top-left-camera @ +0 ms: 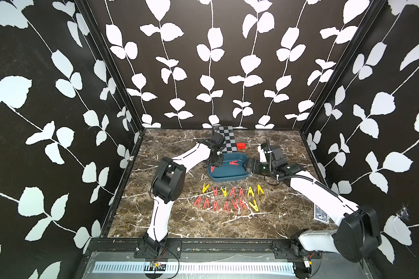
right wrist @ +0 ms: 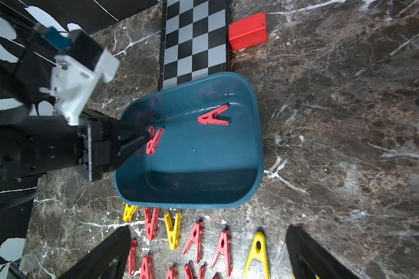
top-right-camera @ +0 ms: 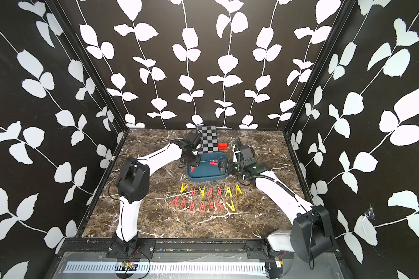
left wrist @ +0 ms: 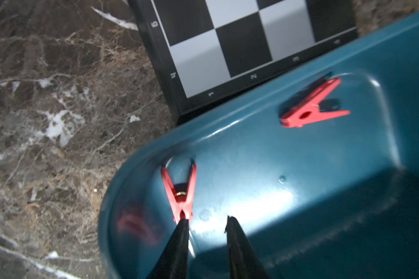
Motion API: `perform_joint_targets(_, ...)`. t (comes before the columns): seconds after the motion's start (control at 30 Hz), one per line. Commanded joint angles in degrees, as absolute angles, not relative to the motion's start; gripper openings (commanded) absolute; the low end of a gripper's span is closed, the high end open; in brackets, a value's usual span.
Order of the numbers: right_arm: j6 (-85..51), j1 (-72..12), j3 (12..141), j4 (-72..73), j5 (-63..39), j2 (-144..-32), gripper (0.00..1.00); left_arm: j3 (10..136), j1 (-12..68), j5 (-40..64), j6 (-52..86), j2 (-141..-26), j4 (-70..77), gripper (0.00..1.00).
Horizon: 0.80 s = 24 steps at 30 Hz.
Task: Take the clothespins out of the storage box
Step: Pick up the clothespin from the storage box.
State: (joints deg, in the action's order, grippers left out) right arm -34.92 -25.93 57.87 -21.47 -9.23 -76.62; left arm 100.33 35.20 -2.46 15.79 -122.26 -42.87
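At the nine o'clock end of the box (top-left-camera: pixel 228 180), seen from above with twelve at the far side, the left gripper (left wrist: pixel 206 219) reaches down to a red clothespin (left wrist: pixel 180 190). Its fingers stand a little apart with bare box floor between them. The pin's nose sits against one fingertip (left wrist: pixel 182 232) rather than in the gap, so I cannot tell whether it has any hold.

A good pick, I judge, means shifting sideways until the nose lies between both tips. Then close fully and lift straight up, clear of the sloped side.

A second red clothespin (top-left-camera: pixel 233 163) lies near the middle, toward one o'clock. The right gripper (top-left-camera: pixel 247 166), fingers spread wide and empty, hovers well above the table; steadying the box at the three o'clock rim would help. Two rows of clothespins (top-left-camera: pixel 228 198) already lie on the table (top-left-camera: pixel 179 217) at six o'clock.
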Motion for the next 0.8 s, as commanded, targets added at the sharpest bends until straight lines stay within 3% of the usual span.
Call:
perform_joint_targets(0.0,-34.8,-25.8,59.3,-20.7,-9.6,-77.2,0.99,102.6,35.4,-4.1,12.6,-123.0,-45.1,0.27)
perform_joint_targets(0.57,-35.5,-25.7,58.7,-21.2,-9.0,-77.0,0.99,105.5,35.3,-5.7,9.3,-129.5,-46.4,0.23)
perform_joint_targets(0.67,-35.6,-25.7,58.6,-21.2,-9.0,-76.8,0.99,105.6,35.4,-5.7,9.4,-129.8,-46.7,0.09)
perform_joint_targets(0.77,-35.7,-25.7,58.6,-21.0,-9.1,-76.8,0.99,105.4,35.3,-5.5,10.1,-128.9,-47.2,0.07)
